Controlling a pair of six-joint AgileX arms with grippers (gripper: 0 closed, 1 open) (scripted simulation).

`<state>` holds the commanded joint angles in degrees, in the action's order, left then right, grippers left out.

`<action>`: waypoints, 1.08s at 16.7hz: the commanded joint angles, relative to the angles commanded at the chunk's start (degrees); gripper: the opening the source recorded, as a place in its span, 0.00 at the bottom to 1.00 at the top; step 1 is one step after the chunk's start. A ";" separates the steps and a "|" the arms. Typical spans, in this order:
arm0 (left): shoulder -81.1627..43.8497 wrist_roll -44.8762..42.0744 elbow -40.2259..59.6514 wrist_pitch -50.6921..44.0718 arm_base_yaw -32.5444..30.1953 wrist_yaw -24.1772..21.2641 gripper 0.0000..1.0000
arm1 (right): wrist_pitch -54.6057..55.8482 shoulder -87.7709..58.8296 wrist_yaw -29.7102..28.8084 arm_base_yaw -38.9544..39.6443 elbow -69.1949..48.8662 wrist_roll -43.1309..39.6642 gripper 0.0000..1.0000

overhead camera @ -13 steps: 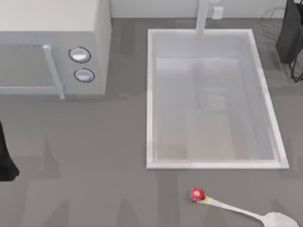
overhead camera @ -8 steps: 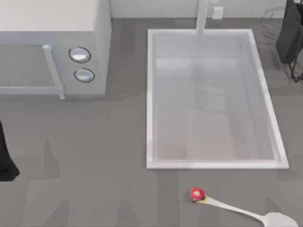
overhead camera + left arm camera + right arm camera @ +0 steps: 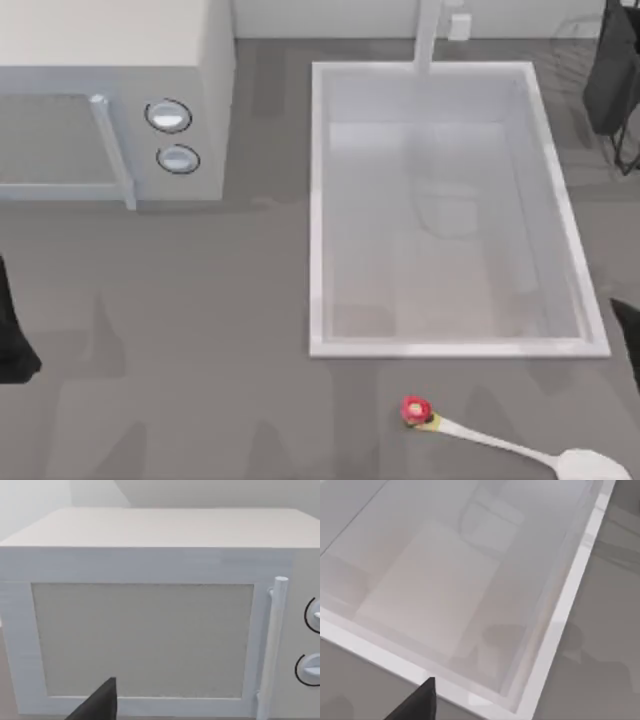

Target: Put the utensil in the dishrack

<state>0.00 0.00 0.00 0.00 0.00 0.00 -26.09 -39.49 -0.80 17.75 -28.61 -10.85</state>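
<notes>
Down at the near edge of the grey table (image 3: pixel 200 330), the utensil (image 3: pixel 500 440) lies flat just in front of the white sink basin (image 3: pixel 318 210), its red-pink knob toward the left and its broad white head toward the right. At the far right corner stands the black wire dishrack (image 3: pixel 615 80), well apart from the utensil. A white microwave (image 3: pixel 110 100) sits at the left. My left arm (image 3: pixel 12 335) waits at the left edge; my right arm (image 3: pixel 630 330) shows at the right edge beside the sink. Whether either arm's fingers are open or closed, I cannot tell.
</notes>
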 joint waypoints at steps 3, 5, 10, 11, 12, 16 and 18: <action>0.00 0.00 0.00 0.00 0.00 0.00 1.00 | -10.47 -18.38 0.30 7.70 -11.04 -4.62 1.00; 0.00 0.00 0.00 0.00 0.00 0.00 1.00 | -17.04 -29.37 0.56 12.58 -17.83 -7.54 1.00; 0.00 0.00 0.00 0.00 0.00 0.00 1.00 | -29.48 -48.09 0.95 21.78 -30.48 -13.17 1.00; 0.00 0.00 0.00 0.00 0.00 0.00 1.00 | -31.09 -50.36 0.96 22.94 -32.08 -13.91 1.00; 0.00 0.00 0.00 0.00 0.00 0.00 1.00 | -32.31 -52.07 0.95 23.82 -33.27 -14.48 1.00; 0.00 0.00 0.00 0.00 0.00 0.00 1.00 | -33.43 -53.69 0.93 24.63 -34.38 -15.01 1.00; 0.00 0.00 0.00 0.00 0.00 0.00 1.00 | -33.29 -53.50 0.93 24.36 -34.20 -14.94 1.00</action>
<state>0.00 0.00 0.00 0.00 0.00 0.00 -59.38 -92.99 0.13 42.11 -62.80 -25.79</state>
